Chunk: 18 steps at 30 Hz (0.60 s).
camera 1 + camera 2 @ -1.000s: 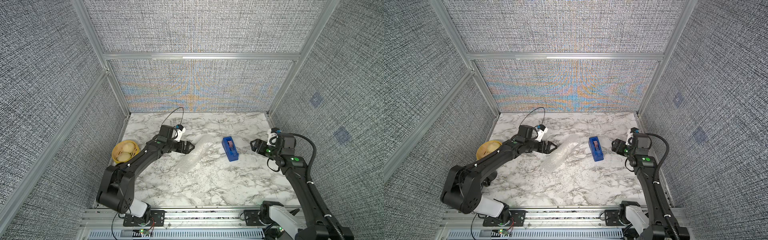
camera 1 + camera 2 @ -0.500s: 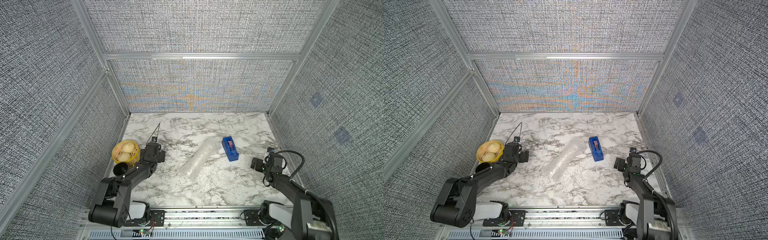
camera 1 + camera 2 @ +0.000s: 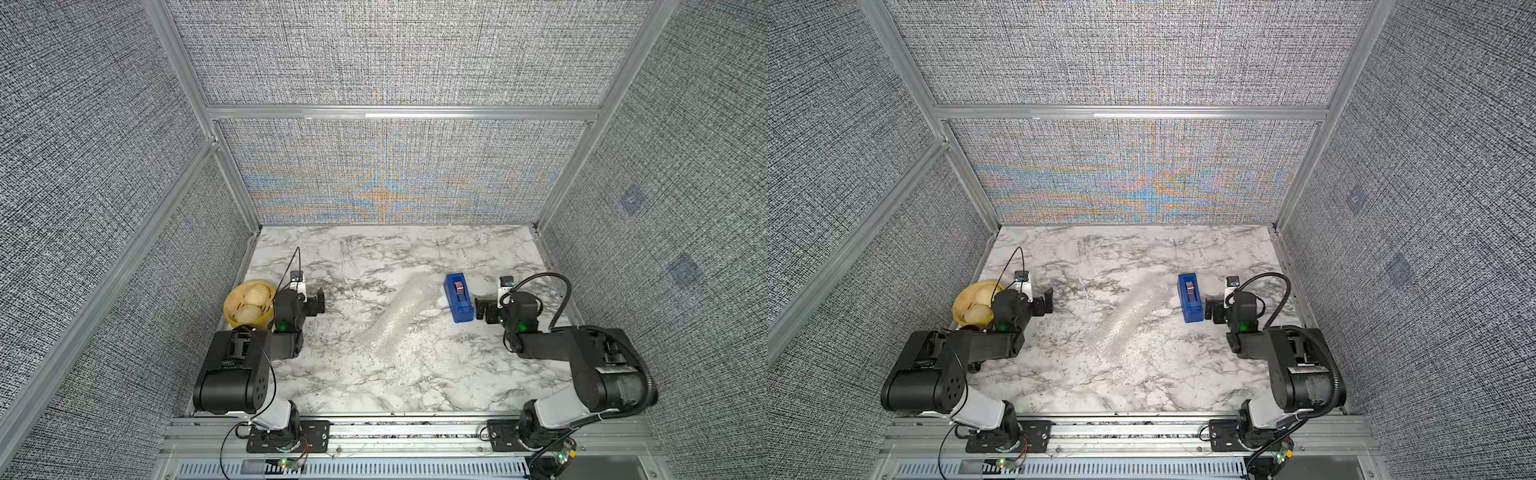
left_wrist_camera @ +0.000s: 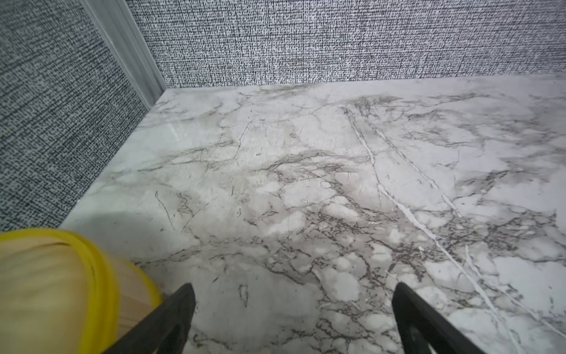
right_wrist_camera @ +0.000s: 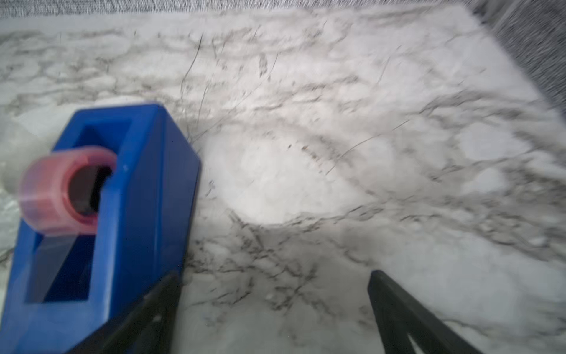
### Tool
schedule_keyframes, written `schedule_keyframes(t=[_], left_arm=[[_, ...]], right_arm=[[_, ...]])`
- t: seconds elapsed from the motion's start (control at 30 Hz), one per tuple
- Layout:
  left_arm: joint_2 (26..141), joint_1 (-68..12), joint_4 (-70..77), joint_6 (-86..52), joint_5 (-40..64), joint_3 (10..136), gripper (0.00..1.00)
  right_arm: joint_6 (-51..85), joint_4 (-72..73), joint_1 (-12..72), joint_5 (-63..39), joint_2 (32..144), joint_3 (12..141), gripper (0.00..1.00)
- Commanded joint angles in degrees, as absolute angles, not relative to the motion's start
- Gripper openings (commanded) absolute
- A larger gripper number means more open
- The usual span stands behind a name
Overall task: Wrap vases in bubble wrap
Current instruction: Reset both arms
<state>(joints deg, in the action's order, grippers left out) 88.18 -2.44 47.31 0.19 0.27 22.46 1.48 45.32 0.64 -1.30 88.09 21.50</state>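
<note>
- Nearest, on the marble table (image 3: 374,386): the low end of the bubble wrap (image 3: 397,320), laid out as a loose sheet near the table's middle and touched by neither arm.
- Long axis on a diagonal, running from near-left to far-right, with the same slant in both top views.
- A dark vase by the near side of the yellow bowl, partly hidden by the left arm. Still outside the wrap, its rim pointing up.
- A little farther, at the left: the left gripper (image 4: 292,288), fingers spread wide with nothing between them, just beside a yellow bowl (image 4: 101,263) of pale round things.
- Level with it, at the right: the right gripper (image 5: 273,275), likewise spread and holding nothing, one finger close against the blue tape dispenser (image 5: 128,190). Touching or not, hard to say through the blur.
- Farther still: the wrap's high end, near the dispenser.
- Step in hand, at a guess: rolling not begun, the vase still to be put on the wrap. Any tape on the film too fine to see.
- Later, once the vase is rolled in: pin the roll with one gripper and draw tape with the other. Light touch needed, since springy film is apt to unroll.
</note>
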Motion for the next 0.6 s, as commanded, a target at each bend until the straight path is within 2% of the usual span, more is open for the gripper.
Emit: schedule_keyframes(t=[0.0,0.07,0.17,0.3,0.57], left_arm=[[87.85,-2.46,50.61,1.31,2.51,22.3,1.0],[88.11,-2.42,50.78,0.91,2.25,22.48,1.0],[88.44,-2.44,51.9,0.98,2.21,22.17,1.0],[88.47,-2.4,51.69,0.89,2.25,22.31,1.0],[88.62,-2.42,51.59,0.49,1.51,22.5,1.0]], right_arm=[[1.18,44.35,0.92,3.31,85.92,23.01,0.99],[0.68,53.91,1.24,3.72,88.67,20.5,0.99],[0.4,45.18,1.46,3.94,86.58,23.18,0.99],[-0.44,50.89,2.31,4.47,88.27,21.75,0.99],[-0.35,47.46,2.34,4.56,87.36,22.76,0.99]])
